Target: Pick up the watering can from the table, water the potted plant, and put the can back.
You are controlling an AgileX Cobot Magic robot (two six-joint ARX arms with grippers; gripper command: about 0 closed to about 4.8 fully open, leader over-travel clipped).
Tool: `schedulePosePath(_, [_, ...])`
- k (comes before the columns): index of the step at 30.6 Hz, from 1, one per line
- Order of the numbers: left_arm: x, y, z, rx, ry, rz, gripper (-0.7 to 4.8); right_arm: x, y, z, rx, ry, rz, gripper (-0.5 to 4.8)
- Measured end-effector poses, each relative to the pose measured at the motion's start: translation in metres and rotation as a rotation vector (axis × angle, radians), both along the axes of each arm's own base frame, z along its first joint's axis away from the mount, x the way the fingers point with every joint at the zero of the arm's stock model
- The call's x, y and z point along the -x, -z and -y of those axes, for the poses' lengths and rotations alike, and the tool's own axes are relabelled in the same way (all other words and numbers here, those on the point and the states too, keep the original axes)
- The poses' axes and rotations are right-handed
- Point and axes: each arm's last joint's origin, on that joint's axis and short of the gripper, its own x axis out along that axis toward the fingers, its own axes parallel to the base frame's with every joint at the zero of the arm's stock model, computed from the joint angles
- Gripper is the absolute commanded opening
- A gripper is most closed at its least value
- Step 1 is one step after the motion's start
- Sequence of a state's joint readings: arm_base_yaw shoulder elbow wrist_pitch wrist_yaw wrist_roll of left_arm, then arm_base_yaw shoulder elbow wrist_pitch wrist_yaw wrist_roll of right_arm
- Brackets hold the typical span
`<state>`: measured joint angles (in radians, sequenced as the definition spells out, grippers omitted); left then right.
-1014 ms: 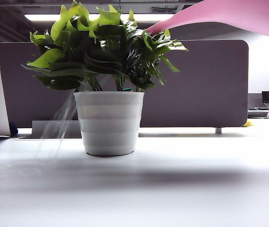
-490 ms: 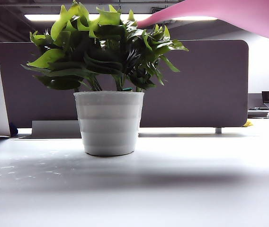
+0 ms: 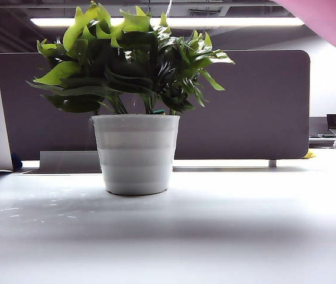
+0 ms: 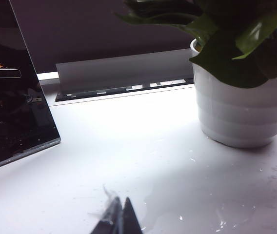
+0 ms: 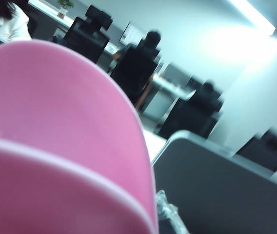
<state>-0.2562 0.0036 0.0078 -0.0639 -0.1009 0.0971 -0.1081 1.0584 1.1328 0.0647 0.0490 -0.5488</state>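
Mid-table [image 3: 227, 236], potted plant [image 3: 133, 94] stands w/ droplets round it; dark screen [image 4: 11, 112] leans nearby; left gripper [image 4: 119, 219] sits low, jaws together. Up at corner, watering can [image 3: 333, 21] fills right wrist view [image 5: 55, 136]; right gripper unseen, jaw state can't tell.

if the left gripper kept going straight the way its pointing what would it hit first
Probably the bare wet table. The left gripper, shut, aims between the dark tablet and the potted plant; depth is unclear.

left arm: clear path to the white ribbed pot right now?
Probably yes. The left gripper sits low over the white table, jaws closed, and only bare wet tabletop lies between it and the white ribbed pot. The pink plastic watering can is up high with the right gripper.
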Motion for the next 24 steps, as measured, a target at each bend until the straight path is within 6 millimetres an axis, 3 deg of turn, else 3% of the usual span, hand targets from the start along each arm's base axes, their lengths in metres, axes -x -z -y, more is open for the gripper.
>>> schedulePosePath(9, [0.000,0.000,0.000,0.000,-0.002,0.000,-0.05,0.013,0.051,0.028,-0.271,-0.024,-0.103,-0.06])
schedulePosePath(24, [0.000,0.000,-0.002,0.000,-0.015,0.000,-0.05,0.018,0.164,0.038,-0.549,-0.053,-0.113,-0.06])
